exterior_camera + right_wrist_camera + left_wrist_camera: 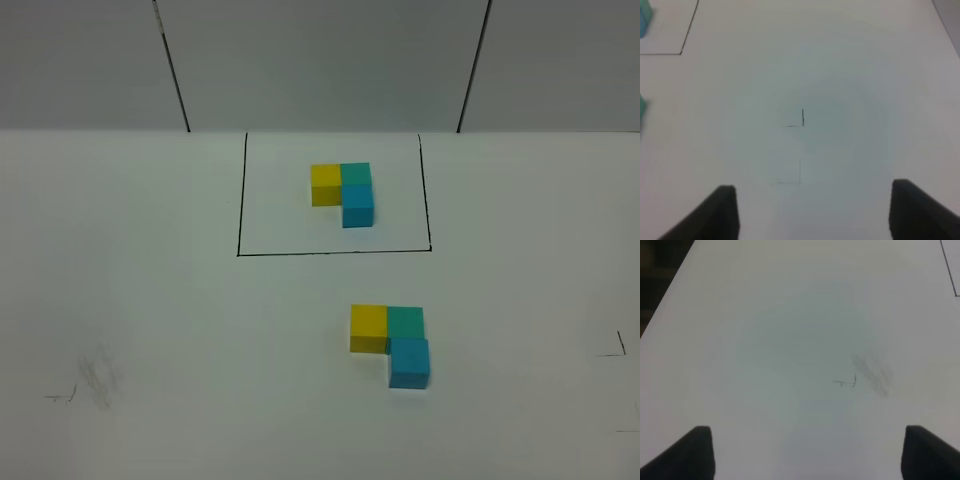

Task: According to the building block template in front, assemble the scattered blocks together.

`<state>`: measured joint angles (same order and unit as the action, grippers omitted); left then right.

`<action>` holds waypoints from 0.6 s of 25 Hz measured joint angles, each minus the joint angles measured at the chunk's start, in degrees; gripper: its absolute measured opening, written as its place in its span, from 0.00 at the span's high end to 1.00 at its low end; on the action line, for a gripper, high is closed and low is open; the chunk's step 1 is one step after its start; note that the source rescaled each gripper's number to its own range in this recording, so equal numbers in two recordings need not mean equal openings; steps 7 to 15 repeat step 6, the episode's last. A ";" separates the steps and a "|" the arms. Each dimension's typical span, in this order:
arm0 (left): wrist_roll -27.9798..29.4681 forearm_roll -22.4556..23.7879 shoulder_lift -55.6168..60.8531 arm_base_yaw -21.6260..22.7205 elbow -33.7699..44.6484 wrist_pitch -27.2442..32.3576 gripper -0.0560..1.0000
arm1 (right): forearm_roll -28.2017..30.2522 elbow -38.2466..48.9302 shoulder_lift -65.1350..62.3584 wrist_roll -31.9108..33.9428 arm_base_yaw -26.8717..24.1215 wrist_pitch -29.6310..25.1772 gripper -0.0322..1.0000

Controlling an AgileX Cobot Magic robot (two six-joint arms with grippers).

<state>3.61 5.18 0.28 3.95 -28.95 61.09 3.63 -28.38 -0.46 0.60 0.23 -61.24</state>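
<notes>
Judging from the high view, the scattered blocks (389, 344) already match the building block template (343, 194) beyond them — so keep clear. Both claws, left gripper (807, 452) and right gripper (812, 212), look parted and empty — nothing grasped.

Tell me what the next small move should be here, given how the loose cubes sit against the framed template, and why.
Probably none on the blocks: keep both arms back. The loose yellow cube, teal-green cube and blue cube already form the same L as the building block template. Both grippers, left and right, are over bare table, holding nothing. At most, the blue cube looks slightly offset and could be nudged flush.
</notes>
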 joint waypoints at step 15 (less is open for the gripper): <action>0.00 0.00 0.00 0.00 0.00 0.00 0.19 | 0.00 0.00 0.00 0.00 0.00 0.00 0.79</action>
